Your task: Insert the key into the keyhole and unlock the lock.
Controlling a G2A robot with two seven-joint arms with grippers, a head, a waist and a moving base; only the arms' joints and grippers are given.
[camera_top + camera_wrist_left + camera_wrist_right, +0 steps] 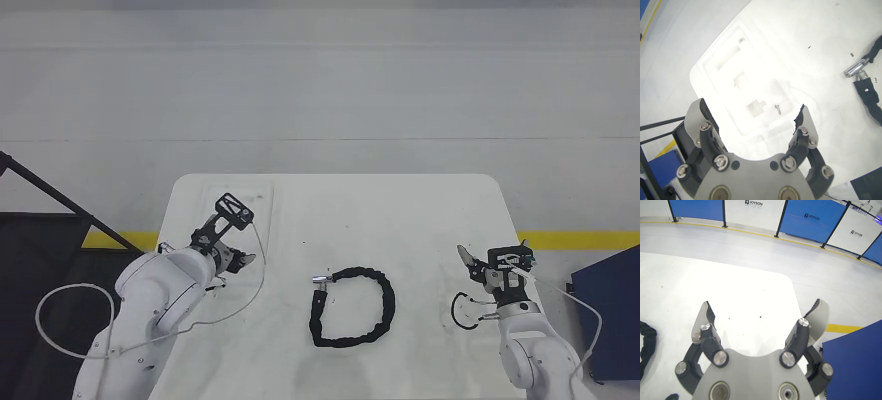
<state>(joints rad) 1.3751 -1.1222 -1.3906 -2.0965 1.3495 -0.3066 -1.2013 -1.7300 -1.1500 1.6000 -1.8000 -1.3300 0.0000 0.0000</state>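
A chain lock in a black sleeve (352, 308) lies curled in the middle of the white table (420, 215). Its silver lock cylinder (318, 280) is at the far-left end, with the keyhole end (847, 73) facing my left arm. A small silvery piece that looks like the key (778, 109) lies in a white foam tray (728, 56), just ahead of my left gripper (753, 108). That gripper is open and holds nothing. My right gripper (762, 305) hovers open and holds nothing over the table's right side (495, 256), well apart from the chain (647, 336).
The foam tray (232, 190) with several recesses sits at the table's far-left corner. A dark blue box (853, 362) stands past the table's right edge. A black stand (657, 125) is beside the left edge. Bare table lies between the chain and the right gripper.
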